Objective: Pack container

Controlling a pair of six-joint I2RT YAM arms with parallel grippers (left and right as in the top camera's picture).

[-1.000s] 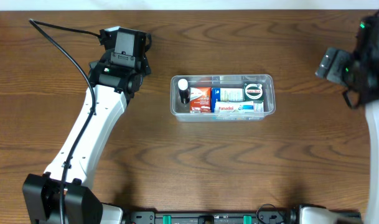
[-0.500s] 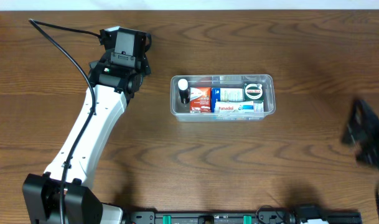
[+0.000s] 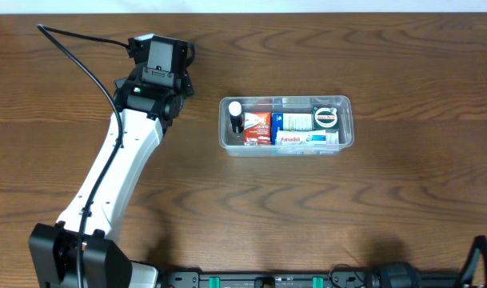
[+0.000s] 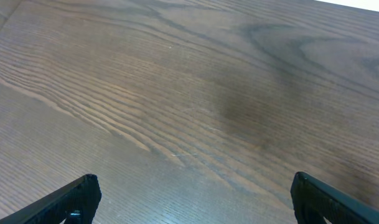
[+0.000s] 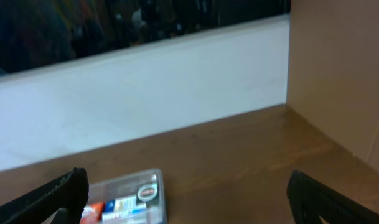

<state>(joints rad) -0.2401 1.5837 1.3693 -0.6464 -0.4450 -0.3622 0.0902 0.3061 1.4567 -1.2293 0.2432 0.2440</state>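
The clear plastic container lies in the middle of the wooden table. It holds a white-capped bottle, a red box, blue-and-white boxes and a round green-and-white tin. My left gripper is at the far left of the table, well away from the container; its wrist view shows the fingers wide apart over bare wood, empty. My right gripper is open and empty, pulled far back; the container shows small and blurred at the lower left of its view.
The left arm stretches from the front left to the far left. Only a dark sliver of the right arm shows at the front right corner. A pale wall runs behind the table's far edge.
The right arm has swept from the far right edge down toward the front and almost out of the overhead view. The left arm and the container have not moved.
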